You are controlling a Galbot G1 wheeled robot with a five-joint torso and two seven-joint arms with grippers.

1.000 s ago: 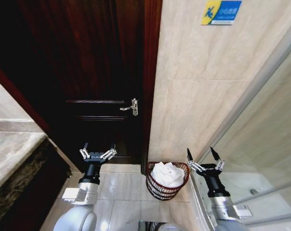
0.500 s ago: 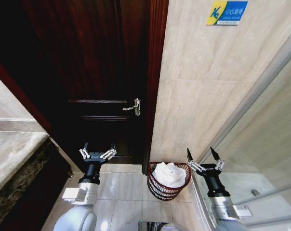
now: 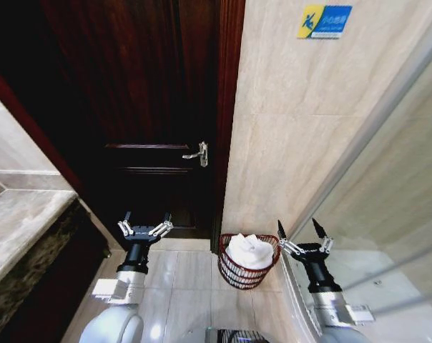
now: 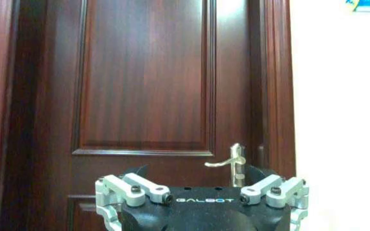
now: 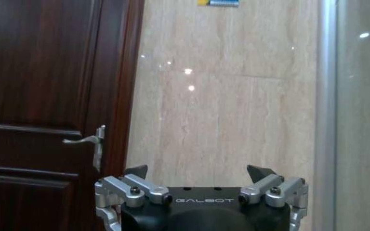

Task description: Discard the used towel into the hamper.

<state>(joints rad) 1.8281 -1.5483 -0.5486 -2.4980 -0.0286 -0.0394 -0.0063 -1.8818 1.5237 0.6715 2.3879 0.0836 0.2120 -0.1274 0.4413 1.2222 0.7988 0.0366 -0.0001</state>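
Note:
A white towel (image 3: 248,250) lies bunched inside the hamper (image 3: 237,273), a small dark red wire basket on the tiled floor at the foot of the beige wall. My left gripper (image 3: 145,226) hangs open and empty to the left of the hamper, in front of the dark door. My right gripper (image 3: 302,234) is open and empty just right of the hamper's rim. In the wrist views each gripper's base fills the lower edge, left gripper (image 4: 201,190) facing the door and right gripper (image 5: 198,175) facing the wall.
A dark wooden door (image 3: 144,107) with a metal lever handle (image 3: 199,153) stands ahead. A stone counter (image 3: 19,229) runs along the left. A glass shower partition (image 3: 388,214) closes the right side. A blue sign (image 3: 323,21) is high on the wall.
The whole head view has shifted slightly, so the camera moved. Both grippers keep their open pose and the towel stays in the hamper.

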